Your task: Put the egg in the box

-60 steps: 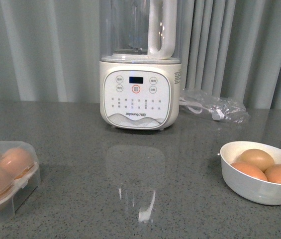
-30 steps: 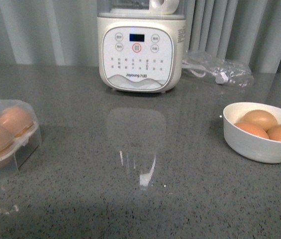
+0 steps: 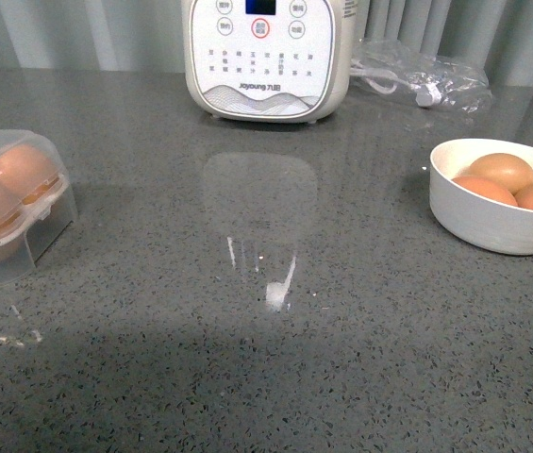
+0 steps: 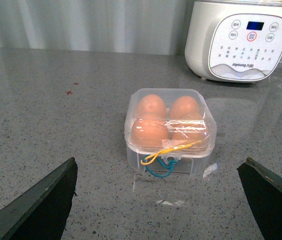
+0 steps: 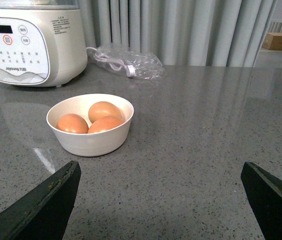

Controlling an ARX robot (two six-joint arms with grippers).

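three brown eggs (image 5: 94, 120) lie together in a round white bowl (image 5: 93, 141) on the grey speckled worktop (image 3: 266, 321), none set apart from the others; in the front view the bowl (image 3: 492, 226) sits at the far right. the box (image 4: 169, 133) stands well apart from it on the worktop's left side, partly cut off by the front view's left edge (image 3: 11, 212). its clear domed lid is down, and four brown eggs show through the frosted plastic, one in each cup. a yellow band and a teal cord hang at the catch on the wall of the box facing the left wrist camera.

the left gripper (image 4: 160, 200) hangs above the worktop, pointed at the box, with its two dark fingers (image 4: 41, 202) spread wide at the picture's lower corners and nothing between them. the right gripper (image 5: 158, 202) is likewise spread wide and empty, the bowl lying beyond the tip of its left finger without touching it. neither arm shows in the front view.

behind the bare middle of the worktop stands a cream blender base (image 3: 268, 57) with a touch panel and a small lit blue screen; its reflection lies on the glossy surface in front of it. beside it, towards the bowl, a clear plastic bag (image 3: 422, 75) holds a white cable. pale grey curtains (image 5: 180, 30) hang behind everything.
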